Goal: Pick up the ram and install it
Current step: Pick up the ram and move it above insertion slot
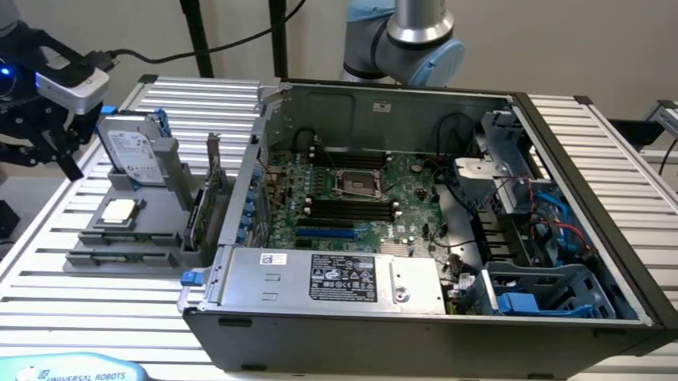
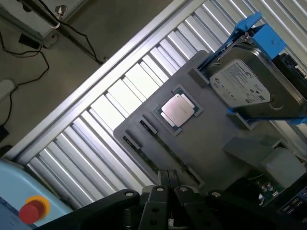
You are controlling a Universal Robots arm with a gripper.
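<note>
Claw [image 2: 168, 176] closed, partly cropped, near tray [image 2: 216, 129]

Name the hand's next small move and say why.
Probably open the hand. It is shut, its tips pressed together above the grey holder, close to the narrow slot where the ram seems to stand on edge. A shut hand cannot straddle that thin stick, so opening likely comes before any descent.

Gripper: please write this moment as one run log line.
gripper: fingers shut, nothing held | place: near gray holder, exterior view's left of open computer case | on holder: processor, hard drive with blue rails
</note>
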